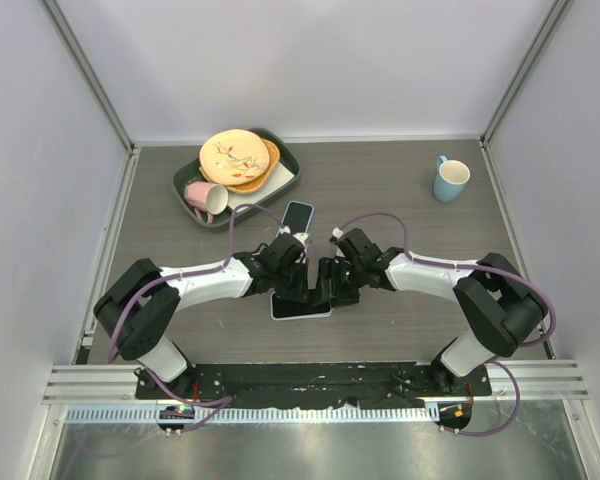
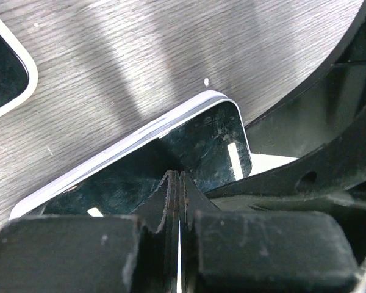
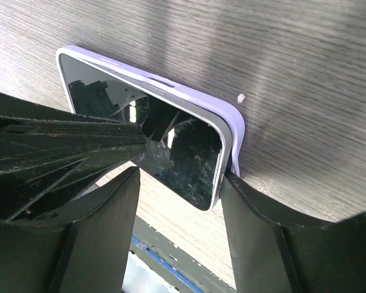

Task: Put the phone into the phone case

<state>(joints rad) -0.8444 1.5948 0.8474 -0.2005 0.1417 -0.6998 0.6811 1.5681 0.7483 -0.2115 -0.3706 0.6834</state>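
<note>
As it lies screen-up, phone (image 1: pixel 298 308) long axis runs L-R.

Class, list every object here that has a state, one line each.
Black-screened phone: face up, in case.
Lilac soft case: one corner looks unseated.
Left tool: shut, pressing on phone.
Right tool: open, straddling phone's corner.
Pink ceramic mug: on its side in green tray.
Blue ceramic mug: upright.

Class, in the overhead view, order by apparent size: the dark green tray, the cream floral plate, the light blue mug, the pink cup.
1. dark green tray
2. cream floral plate
3. light blue mug and pink cup look about alike; unranked.
</note>
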